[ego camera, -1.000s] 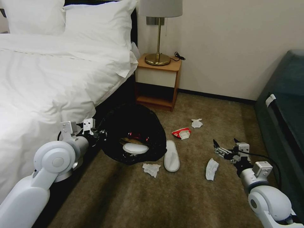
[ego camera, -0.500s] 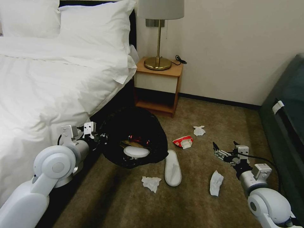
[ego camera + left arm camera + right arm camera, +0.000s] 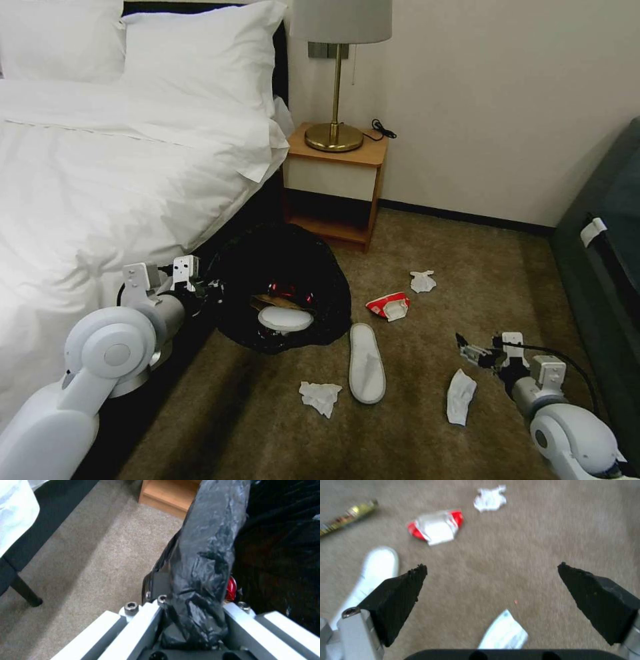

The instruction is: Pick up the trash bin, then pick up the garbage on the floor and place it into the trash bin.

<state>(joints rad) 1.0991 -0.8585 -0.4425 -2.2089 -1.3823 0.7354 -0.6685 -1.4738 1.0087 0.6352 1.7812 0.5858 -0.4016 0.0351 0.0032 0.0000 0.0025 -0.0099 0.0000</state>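
Left gripper (image 3: 195, 620) clamps my trash bin (image 3: 283, 287) rim, fingertips hidden by bag, slipper (image 3: 285, 319) inside; right gripper (image 3: 491, 580) spread over tissue (image 3: 504, 633).

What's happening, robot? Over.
Left pincer shut on trash bin rim. Right pincer open above white tissue. Slipper, red wrapper on carpet. Nothing blocking.

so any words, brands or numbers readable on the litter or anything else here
None can be read.
Red wrapper: white patch, print too blurred.
Gold-brown packet: coloured print, too blurred.
Slipper, tissues, trash bin: no text visible.
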